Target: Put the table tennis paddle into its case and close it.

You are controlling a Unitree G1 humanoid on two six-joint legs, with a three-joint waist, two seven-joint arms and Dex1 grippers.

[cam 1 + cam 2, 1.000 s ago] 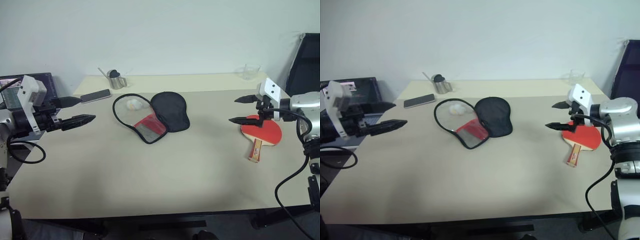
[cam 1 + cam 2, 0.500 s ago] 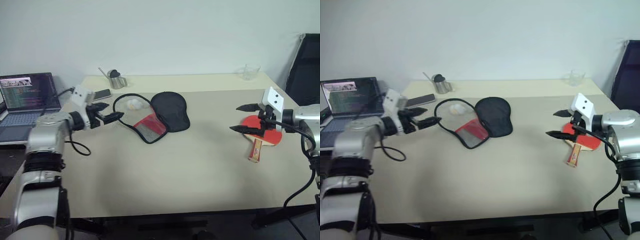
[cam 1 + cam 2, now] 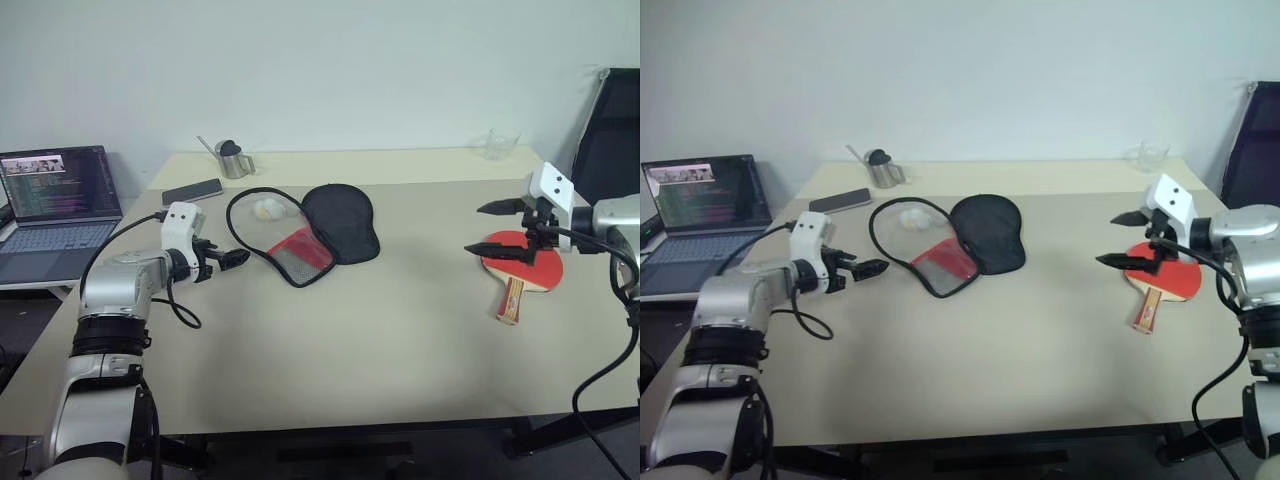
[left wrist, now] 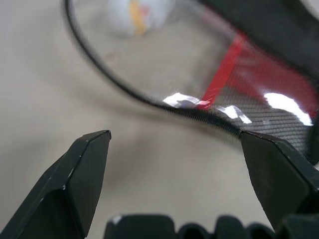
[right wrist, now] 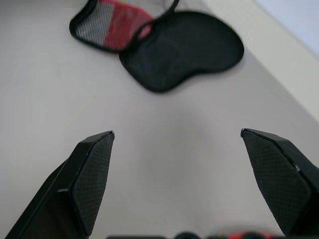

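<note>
The case (image 3: 342, 222) lies unzipped and spread flat at the table's middle back. Its black half is on the right and its mesh half (image 3: 288, 246) with red trim on the left, with white balls inside it. My left gripper (image 3: 228, 258) is open, low over the table just left of the case's rim (image 4: 164, 102), holding nothing. The table tennis paddle (image 3: 528, 266) lies red face up at the right, handle (image 3: 511, 300) toward the front edge. My right gripper (image 3: 474, 228) hangs open over the paddle's left edge, pointing toward the case (image 5: 184, 47).
An open laptop (image 3: 55, 195) stands off the table's left side. A phone (image 3: 192, 190) and a metal cup (image 3: 233, 158) sit at the back left, a clear glass (image 3: 502, 143) at the back right. A black chair (image 3: 612, 130) stands beyond the right edge.
My left arm has come down and forward, from high at the left to low beside the case's left rim, rolling its wrist. The right gripper has stayed over the paddle.
</note>
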